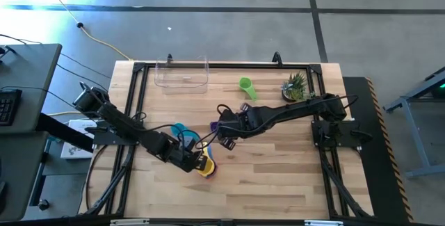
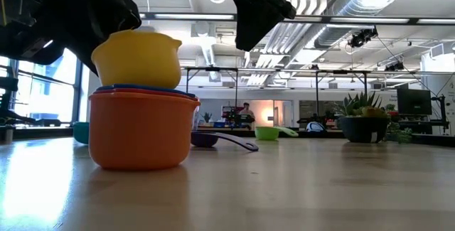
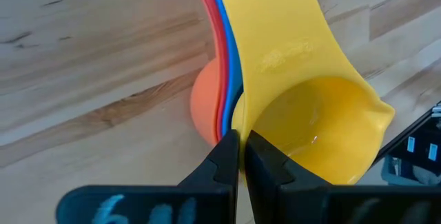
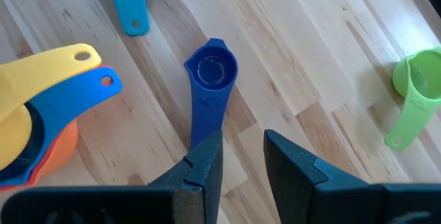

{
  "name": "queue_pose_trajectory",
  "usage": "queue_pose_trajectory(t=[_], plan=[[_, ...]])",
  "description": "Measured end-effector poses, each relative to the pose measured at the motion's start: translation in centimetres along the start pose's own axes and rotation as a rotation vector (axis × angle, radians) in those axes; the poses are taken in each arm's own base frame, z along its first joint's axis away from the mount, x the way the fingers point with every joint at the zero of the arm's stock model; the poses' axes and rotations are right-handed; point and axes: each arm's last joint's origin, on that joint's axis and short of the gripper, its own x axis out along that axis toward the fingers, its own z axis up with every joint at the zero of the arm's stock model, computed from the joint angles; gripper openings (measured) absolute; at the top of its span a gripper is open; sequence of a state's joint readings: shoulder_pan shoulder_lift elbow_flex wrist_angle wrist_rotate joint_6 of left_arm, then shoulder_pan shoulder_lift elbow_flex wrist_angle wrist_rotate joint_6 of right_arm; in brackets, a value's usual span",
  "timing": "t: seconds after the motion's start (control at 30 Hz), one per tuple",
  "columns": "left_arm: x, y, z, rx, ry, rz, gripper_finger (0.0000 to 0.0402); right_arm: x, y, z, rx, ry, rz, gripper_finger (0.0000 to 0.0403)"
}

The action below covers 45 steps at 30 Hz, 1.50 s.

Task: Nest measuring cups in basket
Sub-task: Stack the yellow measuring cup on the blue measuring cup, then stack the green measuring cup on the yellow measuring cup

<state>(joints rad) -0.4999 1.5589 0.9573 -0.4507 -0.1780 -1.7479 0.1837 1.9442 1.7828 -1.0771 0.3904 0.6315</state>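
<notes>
A part-built stack of measuring cups [image 1: 206, 165] stands on the wooden surface [image 1: 278, 177] in the lower middle of the high view, well apart from the clear basket [image 1: 182, 74] at the upper left centre, which looks empty. In the low view the stack reads as an orange cup [image 2: 141, 131] at the bottom, thin blue and red rims above it, and a yellow cup [image 2: 137, 58] sitting high and not fully seated. The left tool [image 3: 239, 156] is closed narrow at the yellow cup's rim where the handle joins; whether it pinches the wall or only presses beside it I cannot tell. The right tool [image 4: 242, 156] hangs well above a small dark-blue cup [image 4: 210, 72] lying on the surface, its fingers partly apart and holding nothing. A teal cup [image 4: 131, 0] lies nearby, and a green cup [image 1: 247, 87] lies farther off near the potted plant [image 1: 295, 85]. The step in hand looks like stacking outside the basket: yellow being settled, dark blue next. That pick calls for lowering the right tool astride the flat handle and closing on it. The right wrist and low views show the handle's direction; only the low view shows how high yellow sits; only the high view shows the basket.
</notes>
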Motion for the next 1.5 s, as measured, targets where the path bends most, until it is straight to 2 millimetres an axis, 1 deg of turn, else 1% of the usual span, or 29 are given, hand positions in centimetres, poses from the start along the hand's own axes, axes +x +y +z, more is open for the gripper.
queue_pose_trajectory(t=[0.13, 0.5, 0.73, 0.97, 1.13, 1.27, 1.5], plan=[[0.0, 0.0, 0.0, 0.013, 0.0, 0.001, 0.0009, 0.0, 0.0, 0.0, 0.0, 0.0, 0.0, 0.0098], [0.0, 0.0, 0.0, 0.013, 0.0, 0.001, 0.0036, 0.0, 0.0, 0.0, 0.0, 0.006, 0.007, 0.0098], [0.0, 0.0, 0.0, 0.023, 0.0, 0.001, 0.0043, 0.0, 0.0, 0.0, 0.0, 0.007, 0.008, 0.0098], [-0.2, -0.2, 0.4, 0.091, -0.013, -0.018, 0.0042, 0.0, 0.0, 0.0, -0.001, 0.014, 0.016, 0.0098], [-1.5, -0.4, 0.5, 0.13, -0.019, -0.057, 0.0037, 0.0, 0.1, 0.0, 0.0, 0.026, 0.034, 0.0098], [-3.2, -0.5, 0.9, 0.179, -0.052, -0.102, 0.0035, 0.2, -0.3, 0.3, 0.018, 0.017, 0.035, 0.0098], [-6.5, 0.1, 3.0, 0.273, -0.103, -0.107, 0.0035, 0.6, -1.0, 0.8, 0.092, 0.037, 0.046, 0.0098]])
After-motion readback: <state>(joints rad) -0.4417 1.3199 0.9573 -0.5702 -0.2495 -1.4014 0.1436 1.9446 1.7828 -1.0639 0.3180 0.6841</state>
